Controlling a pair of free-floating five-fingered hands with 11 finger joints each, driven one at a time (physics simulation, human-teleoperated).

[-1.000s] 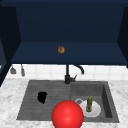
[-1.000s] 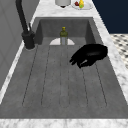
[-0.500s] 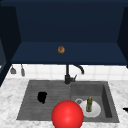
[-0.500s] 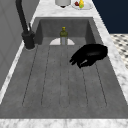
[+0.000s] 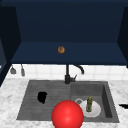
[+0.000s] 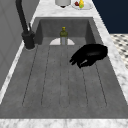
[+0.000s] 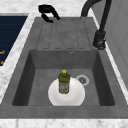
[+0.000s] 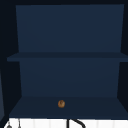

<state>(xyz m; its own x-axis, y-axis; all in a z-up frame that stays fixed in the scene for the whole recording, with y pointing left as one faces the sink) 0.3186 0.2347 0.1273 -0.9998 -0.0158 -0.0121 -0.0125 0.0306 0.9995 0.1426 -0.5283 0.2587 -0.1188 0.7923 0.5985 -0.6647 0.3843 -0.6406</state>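
Observation:
My left hand [image 5: 42, 97] hovers over the ribbed draining board [image 5: 30, 105] at the sink's left, fingers relaxed and holding nothing. It shows in the left side view as a hand [image 6: 90, 53] low over the board, and in the right side view as a hand [image 7: 47, 11] at the board's far end. A sliver of my right hand [image 5: 123, 106] shows over the counter right of the sink. A green bottle [image 5: 89, 103] stands upright on a white plate [image 5: 96, 111] in the basin. A red ball [image 5: 67, 115] floats close to the front camera.
The black faucet [image 5: 67, 75] rises behind the sink's middle. A small brown object [image 5: 61, 49] lies on the lowest shelf [image 8: 37, 107] of the dark blue cabinet. A plate of fruit [image 6: 81, 4] and a pale pot [image 6: 62, 2] stand on the counter beyond the basin.

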